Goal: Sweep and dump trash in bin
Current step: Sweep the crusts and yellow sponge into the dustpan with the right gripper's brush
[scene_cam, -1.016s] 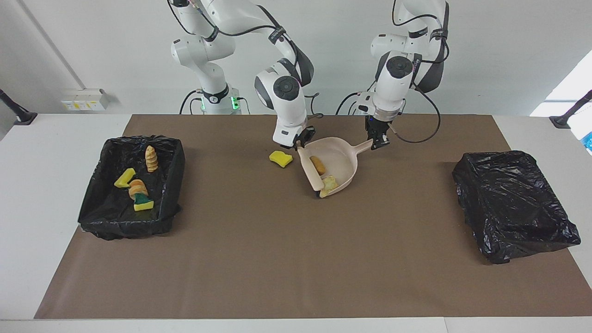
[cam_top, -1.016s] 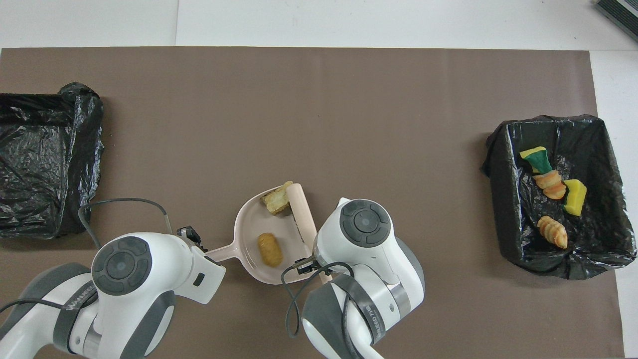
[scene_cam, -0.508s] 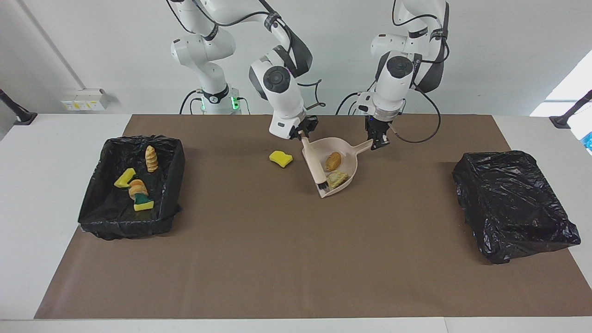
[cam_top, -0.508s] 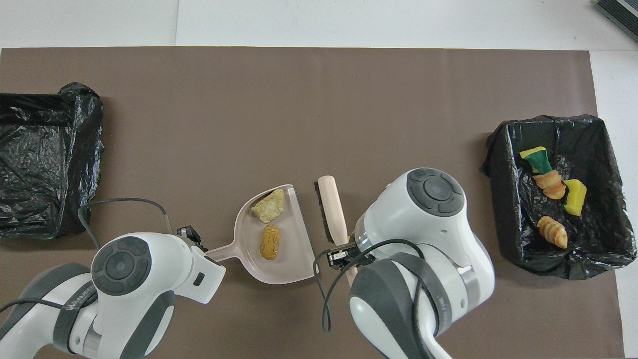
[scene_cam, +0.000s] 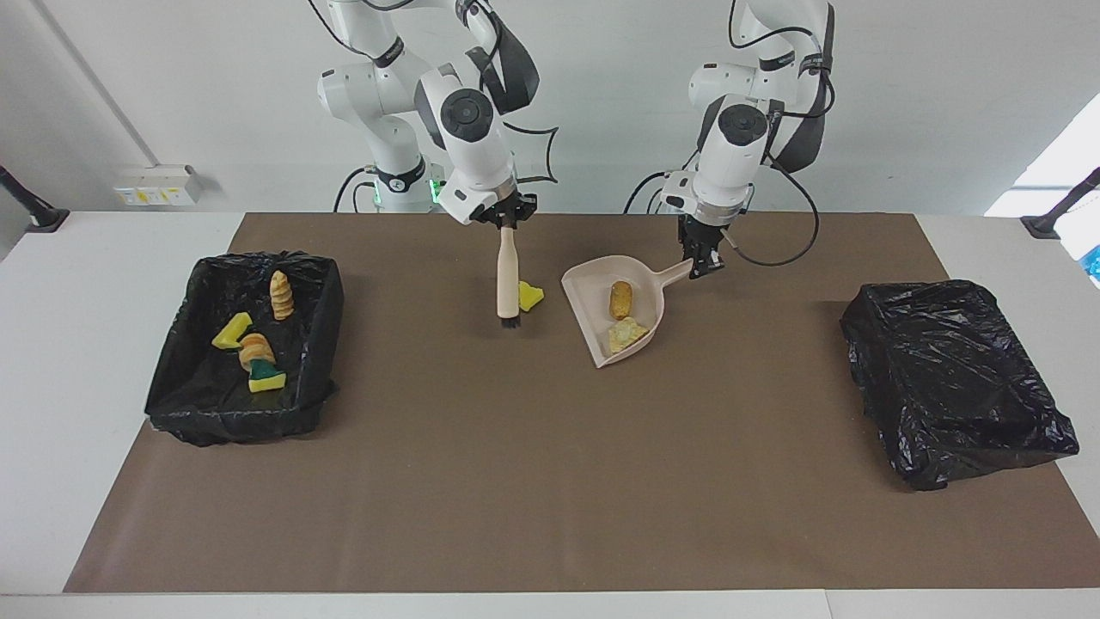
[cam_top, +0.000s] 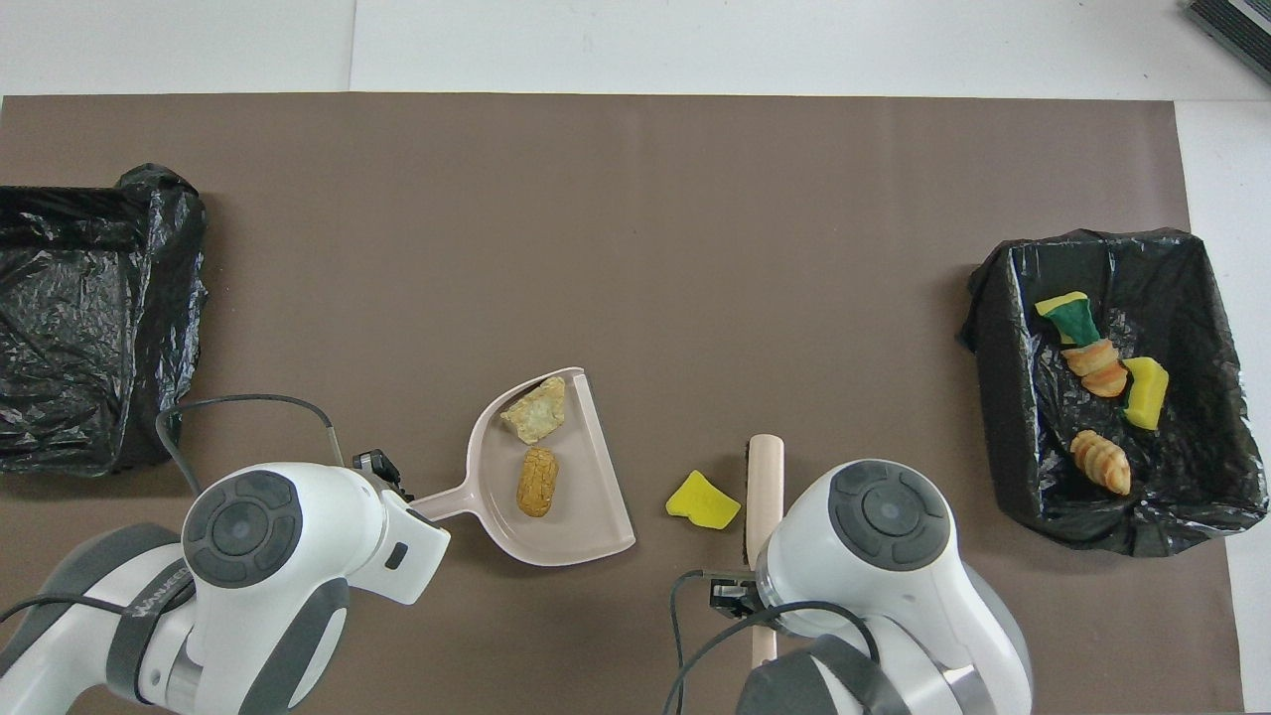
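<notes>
Since a second ago your right hand has been carrying the brush out of the dustpan and toward the right arm's end of the counter; it is now gripping the brush by its handle, bristles hanging down just beside the yellow sponge scrap, on the side away from the dustpan. You are seeing that scrap lying on the brown mat between the brush and the dustpan's open mouth. Your left hand is closed on the dustpan's handle, holding the pan where it was, with a brown bread chunk and a tan chunk lying inside it. Four more scraps are sitting in the black-lined bin at the right arm's end: a twisted bread piece, a yellow sponge bit, an orange chunk and a green-and-yellow sponge. You are also seeing a second black-lined bin at the left arm's end.
</notes>
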You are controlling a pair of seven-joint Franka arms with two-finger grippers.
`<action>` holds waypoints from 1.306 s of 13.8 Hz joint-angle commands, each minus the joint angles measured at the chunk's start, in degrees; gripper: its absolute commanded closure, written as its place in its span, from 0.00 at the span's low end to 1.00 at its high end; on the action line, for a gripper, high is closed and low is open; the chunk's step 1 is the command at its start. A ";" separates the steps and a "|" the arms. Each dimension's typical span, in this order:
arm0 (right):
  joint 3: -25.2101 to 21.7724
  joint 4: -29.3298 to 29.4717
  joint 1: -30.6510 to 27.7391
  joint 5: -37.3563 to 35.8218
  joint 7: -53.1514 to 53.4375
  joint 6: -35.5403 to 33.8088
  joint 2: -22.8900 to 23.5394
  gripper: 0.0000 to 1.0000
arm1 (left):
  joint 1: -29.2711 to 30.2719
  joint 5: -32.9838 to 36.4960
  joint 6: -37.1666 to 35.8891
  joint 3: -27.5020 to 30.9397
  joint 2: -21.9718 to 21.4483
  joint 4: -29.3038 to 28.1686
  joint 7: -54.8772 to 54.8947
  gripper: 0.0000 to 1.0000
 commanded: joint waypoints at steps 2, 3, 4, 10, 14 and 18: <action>0.53 -7.56 5.34 0.58 14.61 7.28 -3.18 1.00 | -0.78 -2.32 2.00 0.44 0.10 -0.85 0.83 1.00; 0.53 -7.57 6.22 1.28 16.22 9.66 -0.38 1.00 | -0.95 -2.32 2.44 0.44 0.10 -0.85 1.27 1.00; 0.53 -7.31 8.32 1.29 16.93 13.08 2.25 1.00 | -0.96 -2.32 2.36 0.44 0.10 -0.85 1.27 1.00; 0.53 3.14 11.41 -0.12 7.49 20.23 14.93 1.00 | -0.96 -2.32 1.83 0.44 0.10 -0.85 1.01 1.00; 0.45 5.70 11.59 4.78 -15.21 21.37 16.95 1.00 | -0.96 -2.32 1.83 0.44 0.10 -0.85 0.75 1.00; 0.10 6.75 10.71 3.84 -15.59 16.30 16.70 1.00 | -0.87 -2.32 1.92 0.44 0.19 -0.50 0.57 1.00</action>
